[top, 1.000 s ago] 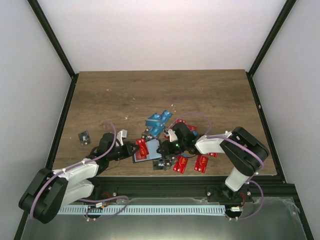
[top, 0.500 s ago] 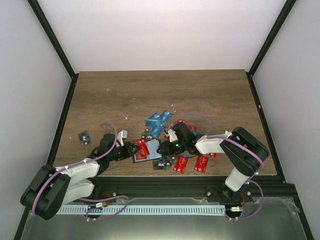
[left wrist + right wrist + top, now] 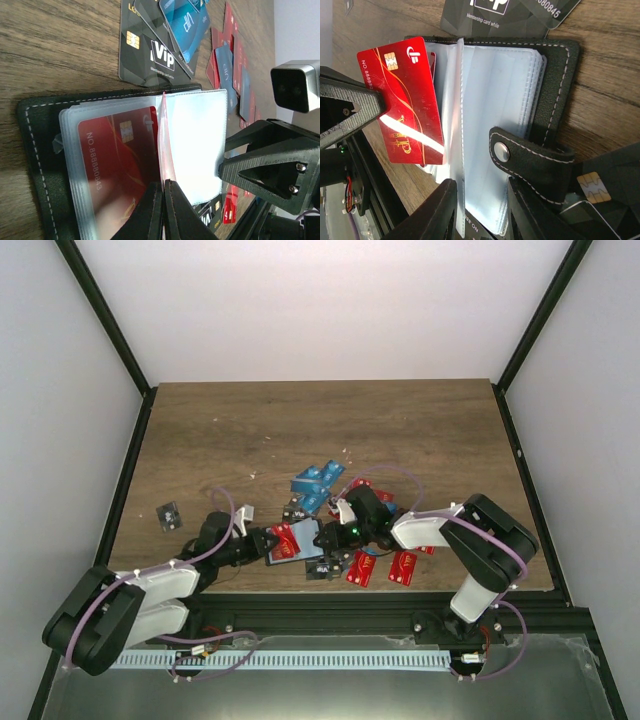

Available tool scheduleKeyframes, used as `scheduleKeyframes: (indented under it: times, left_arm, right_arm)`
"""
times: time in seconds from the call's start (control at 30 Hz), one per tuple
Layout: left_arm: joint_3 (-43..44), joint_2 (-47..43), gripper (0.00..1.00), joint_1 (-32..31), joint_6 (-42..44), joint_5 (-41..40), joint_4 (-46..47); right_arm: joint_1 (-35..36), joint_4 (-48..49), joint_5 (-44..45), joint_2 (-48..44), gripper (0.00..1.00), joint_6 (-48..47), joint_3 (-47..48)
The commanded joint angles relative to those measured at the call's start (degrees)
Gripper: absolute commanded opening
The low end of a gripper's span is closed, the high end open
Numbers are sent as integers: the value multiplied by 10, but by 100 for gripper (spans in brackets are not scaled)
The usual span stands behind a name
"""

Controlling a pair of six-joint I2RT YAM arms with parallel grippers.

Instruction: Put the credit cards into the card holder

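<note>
Red card (image 3: 405, 100) clamped edge-on in left gripper (image 3: 163, 196), angled over open card holder (image 3: 555, 100). Right gripper (image 3: 480, 202) narrow-gapped astride holder's leaf and clasp tab (image 3: 530, 155), nothing pinched. Risk: card misses sleeve mouth, slips between leaves. Count: 1 holder, 1 held, 1 sleeved red card (image 3: 110, 155); loose cards (image 3: 360, 568) around holder overlap, at least 4 red, 2 blue, 3 black

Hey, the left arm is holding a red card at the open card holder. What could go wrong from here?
1. The left gripper pinches the red credit card by one edge only, so pushing may twist it or let it slip.
2. The upright clear plastic sleeve of the black stitched card holder looks floppy. The card could slide between sleeves, or meet the pocket already holding another red card.
</note>
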Motion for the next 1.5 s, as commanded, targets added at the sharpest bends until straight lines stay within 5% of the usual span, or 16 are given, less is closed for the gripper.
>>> scheduleKeyframes:
  times: [0.0, 0.67, 1.47]
  left_arm:
    - [-1, -9, 4, -4, 3, -21, -33]
    - [7, 31, 4, -47, -13, -42, 0]
    - [46, 134, 4, -46, 17, 28, 44]
  right_arm:
    - [-3, -31, 10, -1, 31, 4, -20]
    - [-4, -27, 10, -7, 31, 2, -31]
    - [-5, -31, 10, 2, 34, -2, -22]
